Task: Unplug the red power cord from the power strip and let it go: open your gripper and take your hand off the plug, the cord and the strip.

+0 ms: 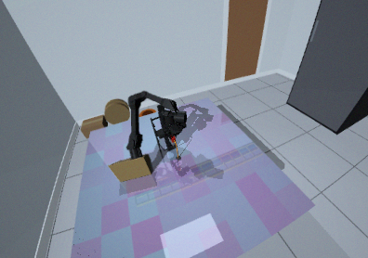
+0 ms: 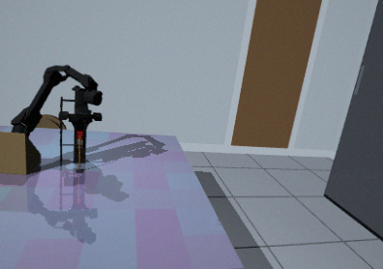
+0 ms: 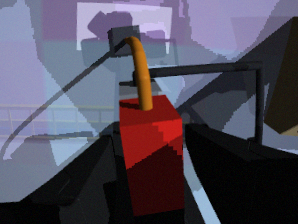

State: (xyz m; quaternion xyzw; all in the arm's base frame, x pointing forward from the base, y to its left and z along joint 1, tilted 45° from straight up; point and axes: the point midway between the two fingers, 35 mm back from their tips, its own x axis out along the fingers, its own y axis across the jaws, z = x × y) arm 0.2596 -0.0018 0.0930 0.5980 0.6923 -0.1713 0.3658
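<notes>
The red plug (image 1: pixel 174 139) (image 2: pixel 79 134) (image 3: pixel 152 165) stands between the two black fingers in the wrist view. An orange length of cord (image 2: pixel 79 160) (image 3: pixel 143 75) leaves its end and runs down to a small dark block (image 1: pixel 178 158) (image 3: pixel 124 39), from which a thin dark cord (image 3: pixel 67 86) trails. My gripper (image 3: pixel 149 139) points down around the plug. Its fingers are parted on either side of the plug and do not look clamped on it; contact with the right finger is hard to tell. I cannot make out the power strip or whether the plug sits in it.
A thin black frame (image 1: pixel 160 139) (image 2: pixel 61 131) (image 3: pixel 259 105) stands close beside the gripper. A tan block (image 1: pixel 131 169) (image 2: pixel 14 152) is at the arm's base. A round tan thing (image 1: pixel 117 111) and an orange-rimmed thing (image 1: pixel 148 111) lie behind. A white patch of reflected light is at the front.
</notes>
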